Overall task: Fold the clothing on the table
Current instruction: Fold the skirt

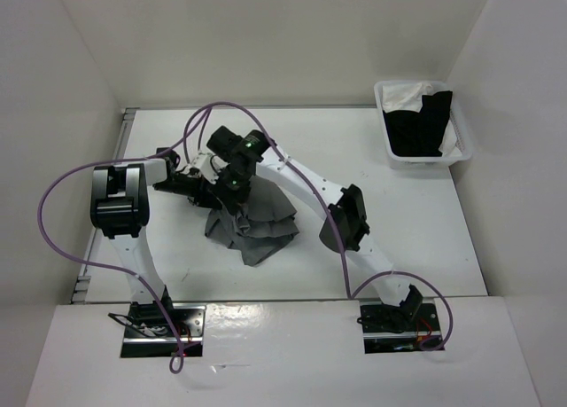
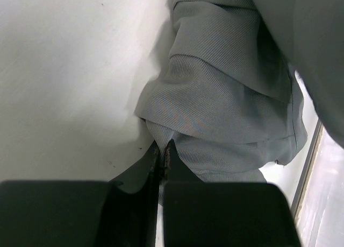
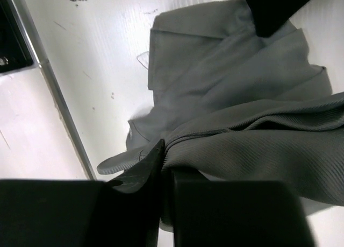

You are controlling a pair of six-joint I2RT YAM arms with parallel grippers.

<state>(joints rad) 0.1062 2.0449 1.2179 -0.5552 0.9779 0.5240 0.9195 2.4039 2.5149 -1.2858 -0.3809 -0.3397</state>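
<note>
Overhead plus wrist close-ups of clothing (image 1: 252,228)

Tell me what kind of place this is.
Probably a robot test cell for folding laundry: left arm and right arm bolted to a white table, white walls around it, a basket of clothes.

No text, label, brand, number or sign can be read in any of the views. The few dark marks on the table (image 3: 102,58), near its railed edge in the right wrist view, are scuffs and specks, not letters or figures.
</note>
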